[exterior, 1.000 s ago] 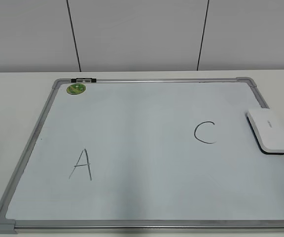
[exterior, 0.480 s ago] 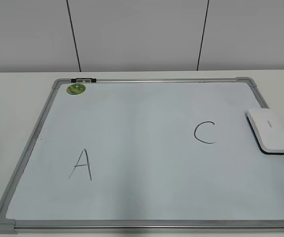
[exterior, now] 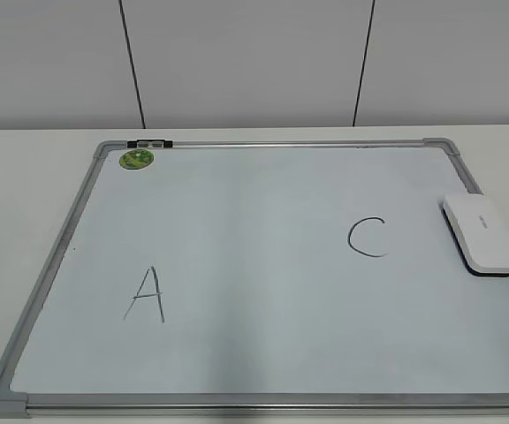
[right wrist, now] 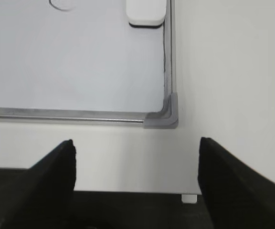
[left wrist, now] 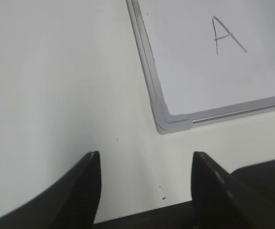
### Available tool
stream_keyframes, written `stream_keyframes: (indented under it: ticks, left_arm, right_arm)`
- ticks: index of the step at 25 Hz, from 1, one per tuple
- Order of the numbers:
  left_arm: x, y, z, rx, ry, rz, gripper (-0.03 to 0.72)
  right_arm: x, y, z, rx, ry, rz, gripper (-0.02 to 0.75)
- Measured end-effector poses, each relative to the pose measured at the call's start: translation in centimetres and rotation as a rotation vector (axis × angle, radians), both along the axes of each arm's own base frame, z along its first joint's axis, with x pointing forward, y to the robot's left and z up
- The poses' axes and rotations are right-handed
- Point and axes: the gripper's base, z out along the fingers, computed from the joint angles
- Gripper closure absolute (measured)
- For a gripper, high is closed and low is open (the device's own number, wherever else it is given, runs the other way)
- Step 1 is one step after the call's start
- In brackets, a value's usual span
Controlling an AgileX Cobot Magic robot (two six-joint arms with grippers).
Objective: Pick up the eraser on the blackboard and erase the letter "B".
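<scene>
I see the eraser [exterior: 482,233] lying flat at the board's [exterior: 237,221] right edge, just right of the C [exterior: 367,237], partly over the frame. No B shows anywhere on the board, only an A [exterior: 146,294] and the C, so the erasing looks done or the letter was never there.

Both grippers sit off the board over the worktop [left wrist: 56,86], fingers apart and empty — left gripper [left wrist: 144,183] near the lower-left corner, right gripper [right wrist: 136,176] near the lower-right.

I judge the eraser light and stiff, its plastic shell a bit slick — I'd pinch across its long sides, mid-length, above the felt.
</scene>
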Motion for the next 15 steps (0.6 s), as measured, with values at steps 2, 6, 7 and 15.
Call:
stream_keyframes:
  ticks: [2, 6, 7, 15]
  left_arm:
    - [-1.0, 0.1, 0.2, -0.005, -0.066, 0.000, 0.262]
    - [-2.5, 0.2, 0.2, -0.013, -0.159, 0.000, 0.278]
    - [-2.8, 0.2, 0.2, -0.014, -0.178, 0.000, 0.281]
    - [-3.5, 0.3, 0.2, -0.017, -0.218, 0.001, 0.307]
  right_arm:
    - [-0.8, 0.0, 0.1, -0.001, -0.055, 0.000, 0.148]
    - [-2.9, 0.1, 0.2, -0.004, -0.192, 0.000, 0.149]
    - [-3.2, 0.1, 0.2, -0.005, -0.213, 0.000, 0.149]
    - [-3.8, 0.1, 0.2, -0.006, -0.250, 0.000, 0.149]
